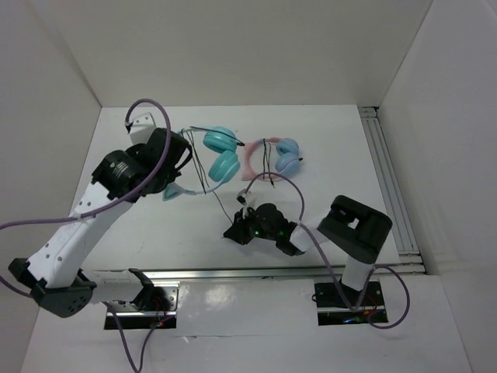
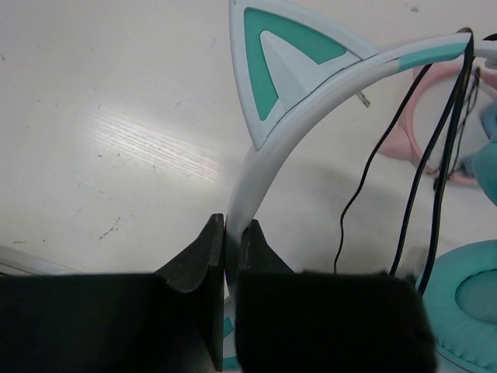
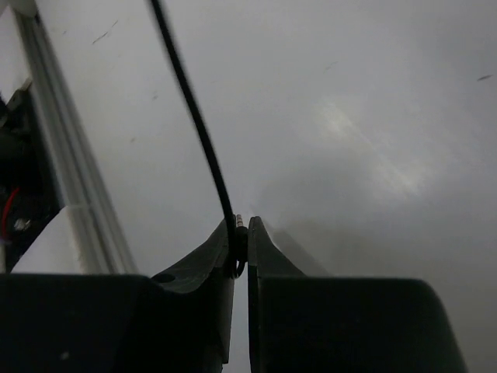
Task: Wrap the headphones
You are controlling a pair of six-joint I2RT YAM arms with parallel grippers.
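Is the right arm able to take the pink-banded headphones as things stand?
Probably not yet: the right gripper is shut on the cord of the teal headphones, so its fingers are occupied. The pink-banded headphones lie close, though.

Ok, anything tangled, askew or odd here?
Nothing is damaged or spilled. The thin black cord of the teal cat-ear headphones hangs in loose strands over their pale headband, close beside the pink-banded headphones, where it could snag.
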